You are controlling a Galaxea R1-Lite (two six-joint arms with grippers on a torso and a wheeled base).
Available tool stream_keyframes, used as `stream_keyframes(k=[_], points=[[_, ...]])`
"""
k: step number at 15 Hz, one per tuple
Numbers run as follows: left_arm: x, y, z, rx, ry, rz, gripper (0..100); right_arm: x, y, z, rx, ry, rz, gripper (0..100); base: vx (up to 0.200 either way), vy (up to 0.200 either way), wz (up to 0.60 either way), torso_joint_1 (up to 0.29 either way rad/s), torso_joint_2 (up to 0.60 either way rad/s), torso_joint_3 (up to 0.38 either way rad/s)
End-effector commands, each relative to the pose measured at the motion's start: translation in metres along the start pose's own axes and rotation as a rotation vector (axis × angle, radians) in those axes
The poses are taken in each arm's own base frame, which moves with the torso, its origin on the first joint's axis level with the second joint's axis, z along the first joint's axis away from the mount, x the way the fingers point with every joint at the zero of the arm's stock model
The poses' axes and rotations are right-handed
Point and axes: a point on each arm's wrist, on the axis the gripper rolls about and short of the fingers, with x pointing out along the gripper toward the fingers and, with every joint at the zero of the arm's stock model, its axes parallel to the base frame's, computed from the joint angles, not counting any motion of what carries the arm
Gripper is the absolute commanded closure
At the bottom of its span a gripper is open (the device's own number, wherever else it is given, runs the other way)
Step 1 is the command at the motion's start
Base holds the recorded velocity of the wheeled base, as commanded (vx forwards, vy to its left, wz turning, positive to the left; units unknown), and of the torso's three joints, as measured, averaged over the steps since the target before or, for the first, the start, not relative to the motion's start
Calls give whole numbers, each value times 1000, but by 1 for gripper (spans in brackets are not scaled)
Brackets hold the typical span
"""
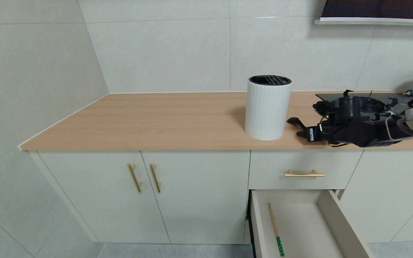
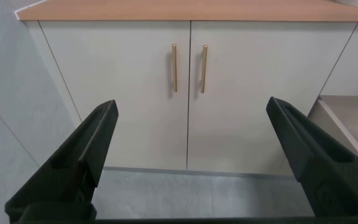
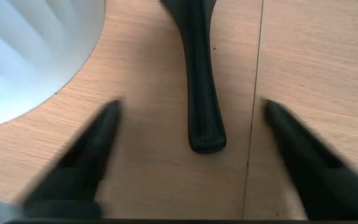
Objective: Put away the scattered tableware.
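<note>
The pale tiled kitchen wall sat behind a wood-grain surface (image 1: 156, 122), smooth and flat, with a thin seam running through it. Below it, the open drawer (image 1: 310, 229) had slick white walls. The white holder (image 1: 266, 111), a ribbed cylinder with a black slotted top, stood upright on the surface.

My right gripper (image 3: 191, 109) was spread wide, its fingers on either side of the black utensil (image 3: 201, 93), which lay flat just beside the holder. My left gripper (image 2: 191, 104) hung released before the cabinet doors (image 2: 185, 93).

The utensil's handle looked matte, narrow and rounded, so I judged a clumsy pinch could roll it or let it slip out. Coming in too far sideways could knock a finger against the holder, which looked light enough to tip.

The slim chopsticks (image 1: 274, 229), green at one end, already lay in the drawer.
</note>
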Motion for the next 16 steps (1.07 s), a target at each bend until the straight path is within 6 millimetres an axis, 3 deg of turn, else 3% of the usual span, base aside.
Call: stream_keyframes(k=[1, 9, 16], points=[[0, 0, 0, 0, -1, 0, 0, 3, 0, -4, 0, 10, 2, 100, 0, 0, 0, 0, 0, 0], [0, 0, 0, -1, 1, 0, 0, -1, 1, 1, 3, 0, 1, 100, 0, 0, 0, 0, 0, 0], [0, 0, 0, 0, 1, 0, 0, -63, 4, 32, 81, -72, -3, 100, 0, 0, 0, 0, 0, 0]])
